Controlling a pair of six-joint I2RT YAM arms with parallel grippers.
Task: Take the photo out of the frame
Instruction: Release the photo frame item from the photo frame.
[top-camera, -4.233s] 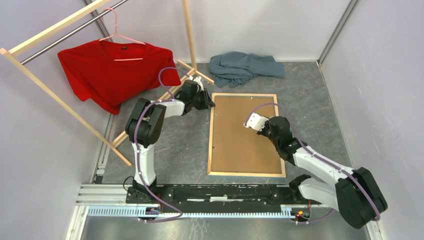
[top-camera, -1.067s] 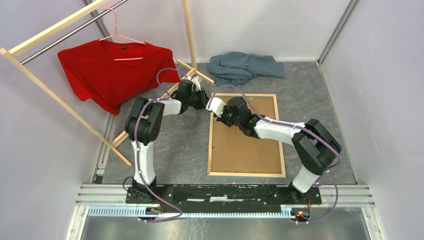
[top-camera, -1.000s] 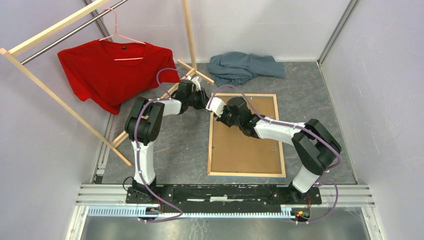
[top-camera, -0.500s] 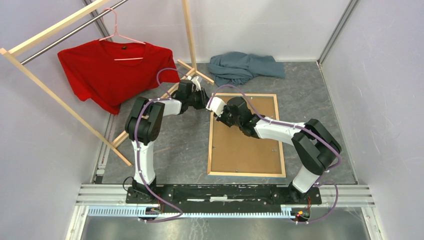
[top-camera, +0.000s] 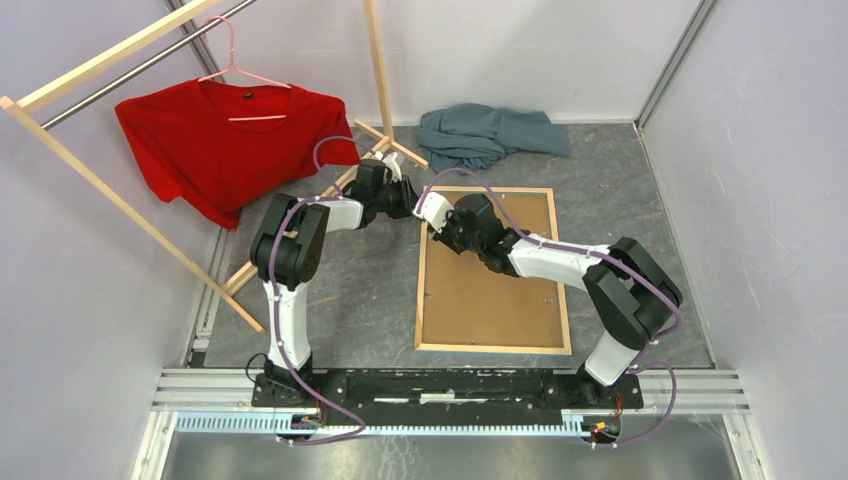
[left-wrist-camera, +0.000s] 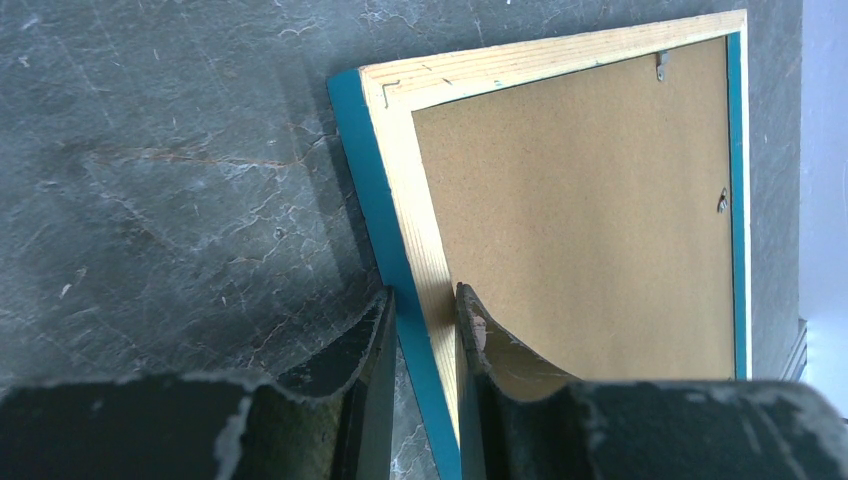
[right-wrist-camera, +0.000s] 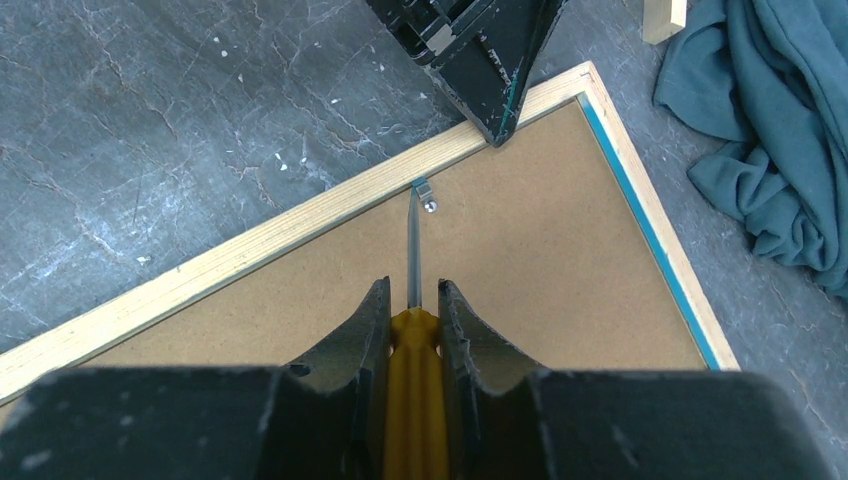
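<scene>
Clamping the frame (left-wrist-camera: 560, 62), the left gripper (left-wrist-camera: 421, 302) faces the right gripper (right-wrist-camera: 412, 290), grasping a screwdriver (right-wrist-camera: 412, 390) only its wrist view shows.

The right pincer (right-wrist-camera: 412, 292) swung its screwdriver (right-wrist-camera: 412, 400) across the frame (top-camera: 495, 349) to the left pincer (left-wrist-camera: 423, 295).

No writing, label, brand mark or number can be read in any of the views. The frame (top-camera: 421, 280) lies back up on the surface, and neither its pale wood edge nor the brown backing board (top-camera: 500, 290) carries any legible print.
</scene>
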